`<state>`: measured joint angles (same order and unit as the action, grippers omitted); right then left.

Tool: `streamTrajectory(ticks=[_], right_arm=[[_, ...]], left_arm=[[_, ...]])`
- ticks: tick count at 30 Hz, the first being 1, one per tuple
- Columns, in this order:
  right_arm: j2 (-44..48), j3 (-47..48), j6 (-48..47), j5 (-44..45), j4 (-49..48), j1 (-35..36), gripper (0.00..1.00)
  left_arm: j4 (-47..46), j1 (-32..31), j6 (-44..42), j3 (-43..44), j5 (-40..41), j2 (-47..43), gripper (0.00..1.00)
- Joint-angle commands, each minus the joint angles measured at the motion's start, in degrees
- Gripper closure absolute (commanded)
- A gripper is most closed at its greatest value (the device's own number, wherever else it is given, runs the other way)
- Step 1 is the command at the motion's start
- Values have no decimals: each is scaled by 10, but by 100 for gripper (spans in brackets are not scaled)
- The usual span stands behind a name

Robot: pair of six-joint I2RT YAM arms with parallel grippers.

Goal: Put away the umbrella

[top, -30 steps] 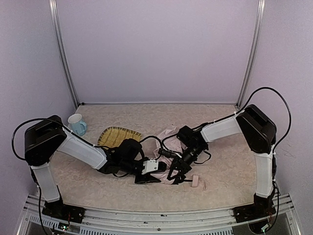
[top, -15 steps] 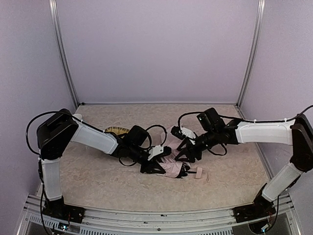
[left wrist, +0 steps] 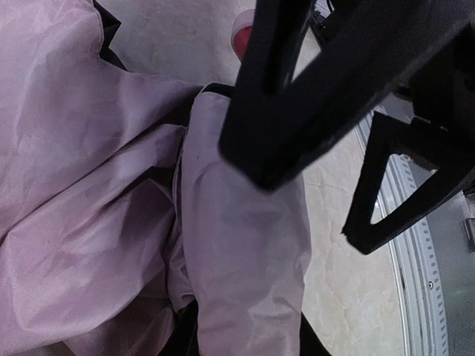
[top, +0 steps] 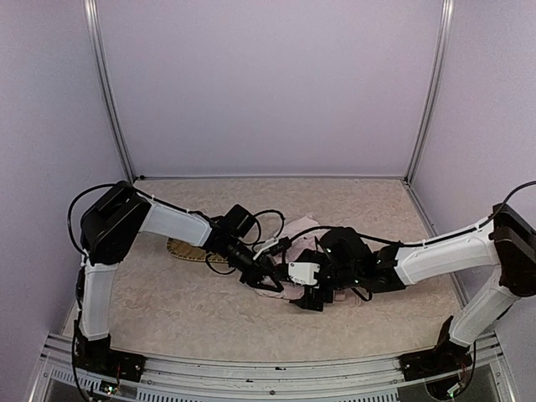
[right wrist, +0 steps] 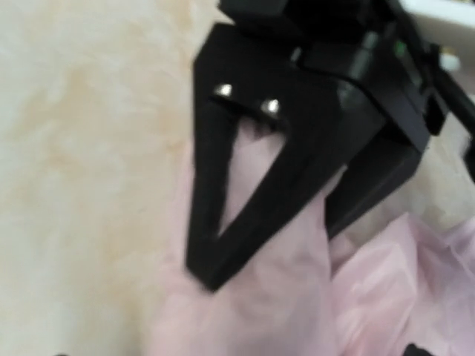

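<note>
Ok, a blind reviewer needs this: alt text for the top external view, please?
Two robot arms meet over a crumpled pale pink umbrella at mid-table, the left gripper and the open right gripper low on its fabric. A woven yellow mat is partly hidden by the left arm.

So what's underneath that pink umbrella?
Speckled beige table and the woven yellow mat show around the umbrella; its crumpled pink fabric hides anything lying beneath.

Left arm (top: pixel 172 224) and right arm (top: pixel 435 255): white link shells, black joint housings, looped black cables. Right gripper (right wrist: pixel 267 256): black triangular open-frame fingers (right wrist: pixel 208 185), two silver screws near one root.
</note>
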<state>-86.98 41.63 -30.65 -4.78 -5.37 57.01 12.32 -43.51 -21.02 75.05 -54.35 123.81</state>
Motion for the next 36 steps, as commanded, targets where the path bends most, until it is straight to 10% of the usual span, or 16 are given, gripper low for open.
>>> streamTrajectory(ticks=[1,12,17,24,30,36], right_arm=[[-61,44,-34,40,35,13,8],[-146,77,-19,134,77,16,38],[-156,80,-8,136,90,16,66],[-133,95,27,42,156,5,80],[-137,134,55,-143,273,-25,80],[-161,159,71,-261,353,-53,80]], left_arm=[[130,8,48,-16,-1,54,96],[160,14,38,6,-43,81,95],[148,14,27,4,-57,65,78],[-136,18,102,-145,63,-124,45],[-409,16,74,-337,153,-306,44],[-446,-19,-53,-430,164,-399,44]])
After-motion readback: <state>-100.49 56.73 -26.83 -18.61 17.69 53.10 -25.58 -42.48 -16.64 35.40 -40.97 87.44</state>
